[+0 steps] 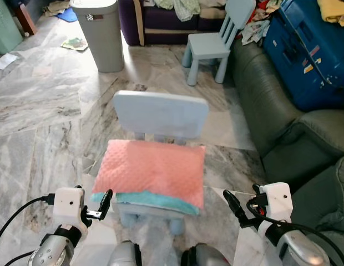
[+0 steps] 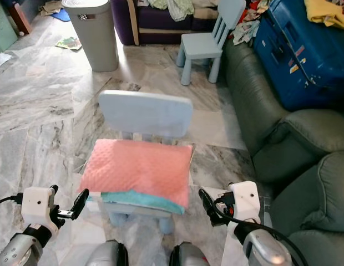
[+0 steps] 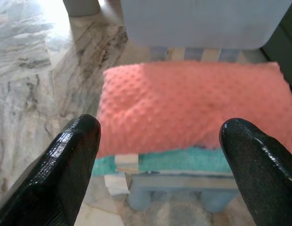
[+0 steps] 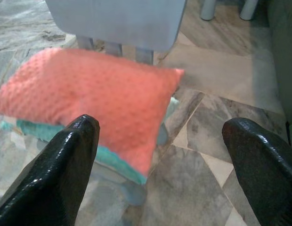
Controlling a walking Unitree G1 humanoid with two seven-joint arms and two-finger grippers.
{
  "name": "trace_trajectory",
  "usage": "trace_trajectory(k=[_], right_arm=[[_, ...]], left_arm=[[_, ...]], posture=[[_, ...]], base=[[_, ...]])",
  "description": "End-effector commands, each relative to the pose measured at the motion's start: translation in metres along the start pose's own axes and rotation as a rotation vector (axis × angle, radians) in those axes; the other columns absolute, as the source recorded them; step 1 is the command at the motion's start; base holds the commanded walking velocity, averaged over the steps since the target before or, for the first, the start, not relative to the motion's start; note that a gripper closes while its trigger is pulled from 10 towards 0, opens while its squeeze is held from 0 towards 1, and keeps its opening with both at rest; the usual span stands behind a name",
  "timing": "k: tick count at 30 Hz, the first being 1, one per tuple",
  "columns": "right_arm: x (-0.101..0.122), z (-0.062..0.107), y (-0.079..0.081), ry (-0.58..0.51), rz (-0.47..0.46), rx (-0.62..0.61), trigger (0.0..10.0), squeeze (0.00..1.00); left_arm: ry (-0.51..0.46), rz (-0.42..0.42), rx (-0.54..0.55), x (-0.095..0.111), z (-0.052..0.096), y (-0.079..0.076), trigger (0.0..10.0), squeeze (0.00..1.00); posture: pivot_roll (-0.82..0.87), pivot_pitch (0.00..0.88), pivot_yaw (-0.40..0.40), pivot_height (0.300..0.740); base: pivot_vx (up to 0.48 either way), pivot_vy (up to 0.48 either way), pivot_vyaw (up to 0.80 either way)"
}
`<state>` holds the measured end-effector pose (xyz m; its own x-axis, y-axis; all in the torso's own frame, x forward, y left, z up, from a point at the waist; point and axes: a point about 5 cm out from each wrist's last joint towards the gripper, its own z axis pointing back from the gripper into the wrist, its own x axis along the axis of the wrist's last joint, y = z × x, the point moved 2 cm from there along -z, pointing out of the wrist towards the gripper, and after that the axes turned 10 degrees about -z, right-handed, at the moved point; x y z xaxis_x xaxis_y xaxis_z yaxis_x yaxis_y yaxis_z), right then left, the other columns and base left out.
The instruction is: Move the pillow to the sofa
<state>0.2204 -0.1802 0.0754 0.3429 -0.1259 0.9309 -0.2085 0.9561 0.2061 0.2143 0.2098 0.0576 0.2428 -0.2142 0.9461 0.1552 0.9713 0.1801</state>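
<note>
A: We find the pillow (image 1: 152, 169) at centre frame, lying on a small chair (image 1: 161, 113) over a teal cushion (image 1: 155, 200). The sofa (image 1: 272, 105) runs down the right edge.

B: And the hands?

A: Left hand (image 1: 104, 204) lower left, right hand (image 1: 233, 206) lower right, both spread wide and empty, flanking the chair.

B: Risks?

A: We judge an uneven pinch could drag the cushion off too, or tip the light chair.

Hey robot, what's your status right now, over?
Left gripper and right gripper open, either side of the small blue chair. Pink dotted pillow on its seat, untouched. Grey-green sofa to the right.
</note>
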Motion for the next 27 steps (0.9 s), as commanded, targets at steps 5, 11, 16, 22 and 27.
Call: trace_trajectory(k=[5, 11, 16, 22, 27], right_arm=[[0.002, 0.002, 0.003, 0.004, 0.003, 0.01, 10.0, 0.0], [0.002, 0.001, 0.001, 0.009, 0.015, 0.009, 10.0, 0.0], [0.005, -0.001, 0.0, 0.001, 0.039, 0.015, 10.0, 0.0], [0.01, -0.005, -0.002, -0.014, 0.058, 0.013, 10.0, 0.0], [0.014, -0.008, -0.003, -0.028, 0.067, 0.016, 10.0, 0.0]], left_arm=[[0.016, -0.002, 0.003, -0.002, 0.001, -0.003, 10.0, 0.0], [0.06, -0.046, 0.102, -0.008, 0.002, 0.011, 10.0, 0.0], [0.072, -0.062, 0.161, -0.009, 0.003, 0.019, 10.0, 0.0], [0.027, -0.123, 0.244, 0.006, -0.001, 0.029, 10.0, 0.0], [0.002, -0.153, 0.284, 0.015, -0.004, 0.032, 10.0, 0.0]], posture=[[-0.03, 0.188, -0.024, 0.582], [-0.03, 0.188, -0.025, 0.542], [-0.02, 0.187, -0.024, 0.517], [-0.02, 0.179, -0.024, 0.472], [-0.02, 0.173, -0.024, 0.442]], base=[[0.0, 0.0, 0.0], [0.0, 0.0, 0.0], [0.0, 0.0, 0.0], [0.0, 0.0, 0.0], [0.0, 0.0, 0.0]])
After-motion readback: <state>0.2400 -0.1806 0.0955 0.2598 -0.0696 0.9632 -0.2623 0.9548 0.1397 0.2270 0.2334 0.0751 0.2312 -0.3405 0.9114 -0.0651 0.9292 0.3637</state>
